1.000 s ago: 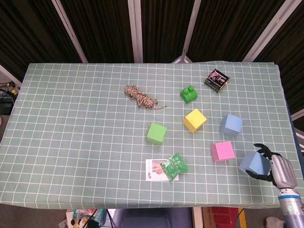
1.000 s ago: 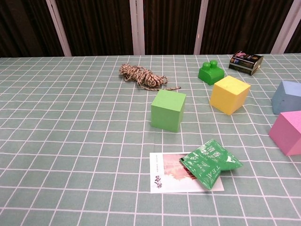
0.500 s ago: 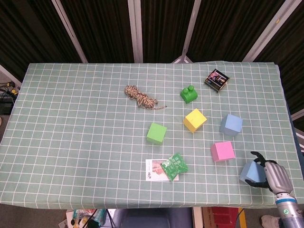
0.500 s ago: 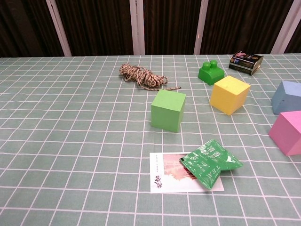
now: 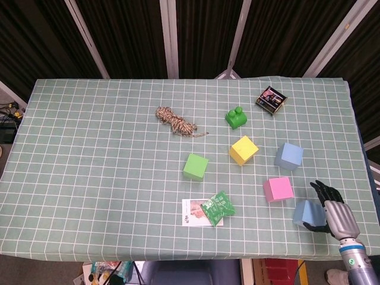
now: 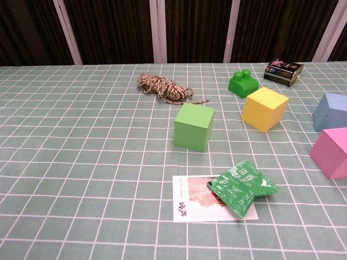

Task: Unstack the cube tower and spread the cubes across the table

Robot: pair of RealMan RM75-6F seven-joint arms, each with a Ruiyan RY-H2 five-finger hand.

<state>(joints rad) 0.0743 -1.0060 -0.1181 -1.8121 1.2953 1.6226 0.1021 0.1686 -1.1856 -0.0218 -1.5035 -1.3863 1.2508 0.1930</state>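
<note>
Checked tablecloth (image 5: pixel 89 148), right hand (image 5: pixel 332 212) gripping blue cube (image 5: pixel 304 212) (near edge).

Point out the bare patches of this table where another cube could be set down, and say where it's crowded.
The widest bare stretch is the whole tablecloth left of the rope bundle and green cube. Another runs along the far edge, left of the small box. The right side is crowded: yellow cube, pink cube, two blue cubes, and the right hand.
</note>
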